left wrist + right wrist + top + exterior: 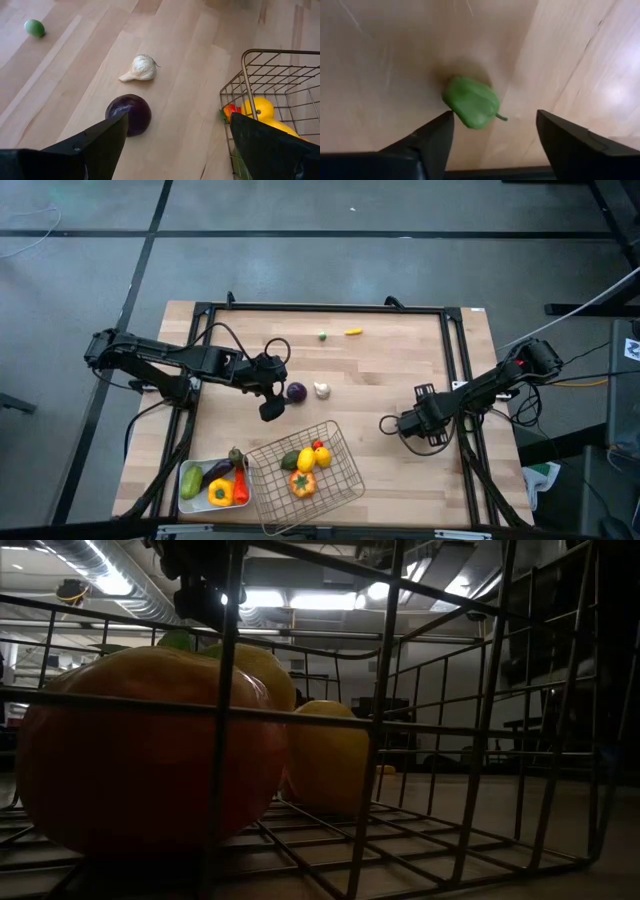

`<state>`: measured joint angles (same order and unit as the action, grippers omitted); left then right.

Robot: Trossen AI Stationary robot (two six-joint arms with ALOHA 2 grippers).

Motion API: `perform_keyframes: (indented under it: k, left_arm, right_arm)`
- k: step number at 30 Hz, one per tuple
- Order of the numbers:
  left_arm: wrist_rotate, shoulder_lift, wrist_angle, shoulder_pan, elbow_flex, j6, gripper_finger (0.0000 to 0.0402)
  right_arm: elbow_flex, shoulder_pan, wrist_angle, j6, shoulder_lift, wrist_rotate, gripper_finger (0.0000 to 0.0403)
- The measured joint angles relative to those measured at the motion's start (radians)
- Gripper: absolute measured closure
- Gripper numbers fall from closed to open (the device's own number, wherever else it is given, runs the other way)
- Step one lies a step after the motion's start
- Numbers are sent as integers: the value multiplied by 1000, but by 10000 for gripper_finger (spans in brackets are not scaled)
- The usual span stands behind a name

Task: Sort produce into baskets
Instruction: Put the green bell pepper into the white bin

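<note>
Presently listed: right gripper, jaws spread, lowered over a green pepper on the desk; left gripper, jaws spread, beside purple onion, garlic and wire basket.

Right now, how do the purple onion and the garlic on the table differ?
The purple onion is dark and smooth, the garlic pale and ridged. The onion is round; the garlic tapers to a point. The onion looks larger and lies nearer the left gripper, whose fingers are open. Both lie loose on the bare wood, outside the wire basket.
</note>
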<state>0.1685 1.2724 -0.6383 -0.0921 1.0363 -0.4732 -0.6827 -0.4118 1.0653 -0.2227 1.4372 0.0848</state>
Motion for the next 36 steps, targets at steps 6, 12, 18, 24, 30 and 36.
perform_keyframes:
  k: [6,12,18,24,30,36]
  left_arm:
    - [1,0,0,0,0,-1,57]
    - [1,0,0,0,0,-2,57]
    - [1,0,0,0,0,-3,57]
    - [1,0,0,0,0,-3,57]
    - [1,0,0,0,0,-3,57]
    - [1,0,9,0,0,-3,57]
  right_arm:
    - [-4,0,-38,0,0,-10,176]
    - [-4,0,-53,0,0,-40,205]
    - [-4,0,-119,1,0,-99,232]
    - [-3,0,-121,1,0,-104,264]
    - [-3,0,-122,1,0,-104,284]
    - [-4,0,-134,1,0,-96,288]
